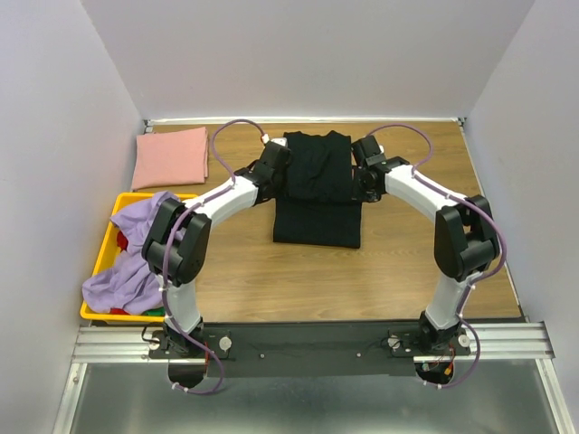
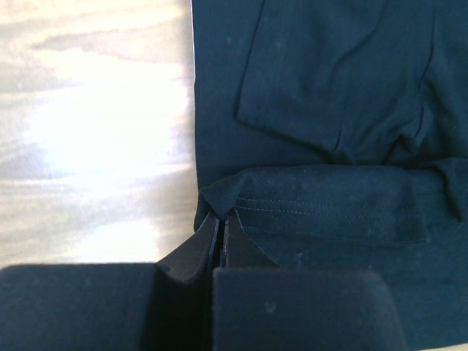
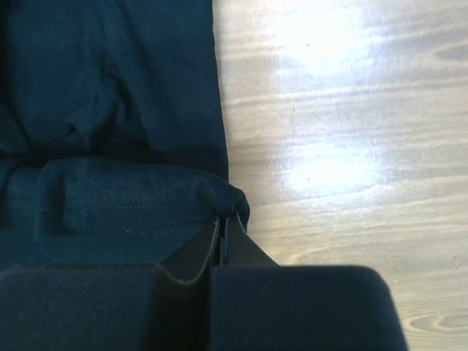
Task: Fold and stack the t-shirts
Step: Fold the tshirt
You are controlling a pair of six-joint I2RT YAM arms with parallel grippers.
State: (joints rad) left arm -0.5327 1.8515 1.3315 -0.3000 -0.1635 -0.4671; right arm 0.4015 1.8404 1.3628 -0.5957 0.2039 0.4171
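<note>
Three t-shirts are in view. Far left, the lavender t-shirt (image 1: 136,262) slumps crumpled over the yellow crate (image 1: 105,244). Behind it the pink t-shirt (image 1: 171,156) lies folded flat on the counter (image 1: 271,280). At centre the black t-shirt (image 1: 317,194) is spread, sleeves tucked in, a stitched edge turned back over the body. The left jaws are clenched on that edge's left corner, the right jaws on its right corner. The cloth looks light, limp and likely to sag, so matched corner grips seem best.
</note>
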